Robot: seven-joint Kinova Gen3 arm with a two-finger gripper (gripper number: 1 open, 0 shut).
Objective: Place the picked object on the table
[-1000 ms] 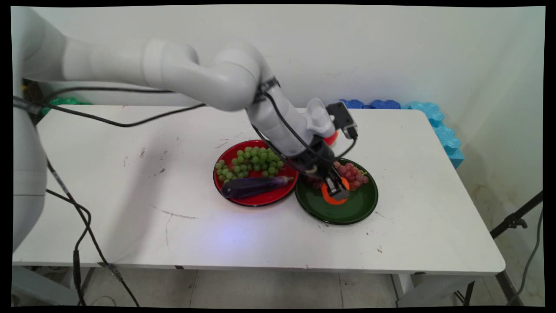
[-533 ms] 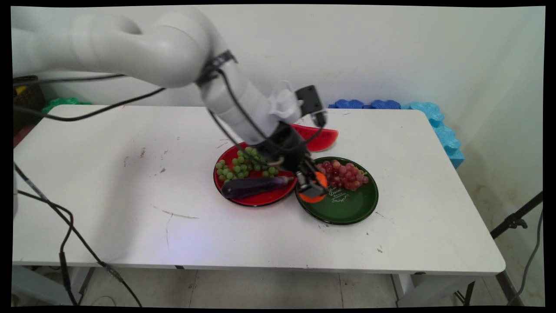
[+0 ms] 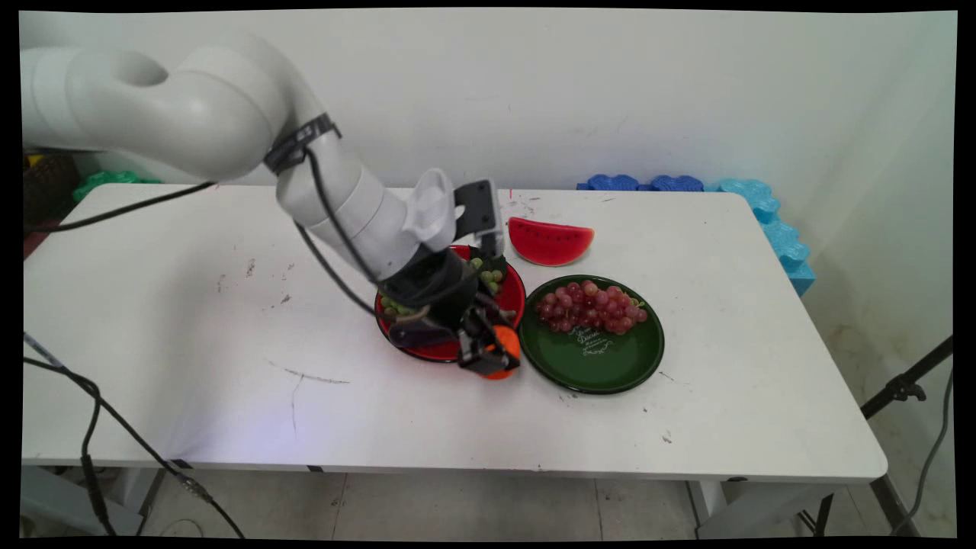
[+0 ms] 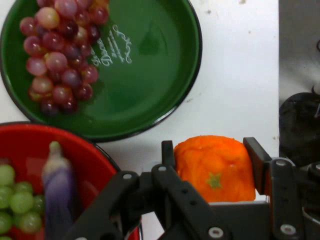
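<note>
From the main view I see my tool (image 3: 488, 352) pinching an orange (image 3: 503, 352) above the desk (image 3: 229, 366), between the red plate (image 3: 512, 293) and green plate (image 3: 610, 366); the arm slants down from the upper left. In the hand view, the orange (image 4: 215, 167) sits clamped between both fingers (image 4: 256, 155), the eggplant (image 4: 59, 180) lying left.

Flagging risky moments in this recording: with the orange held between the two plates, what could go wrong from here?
1. The gripper holds the orange well above the table, near the red plate rim; a sideways move on the way down could knock the plate or the eggplant.
2. The fingers clamp only the orange's sides, so it might slip out and roll on the table.
3. The green plate sits close on the other side, so its rim could get clipped and the red grapes jolted.
</note>
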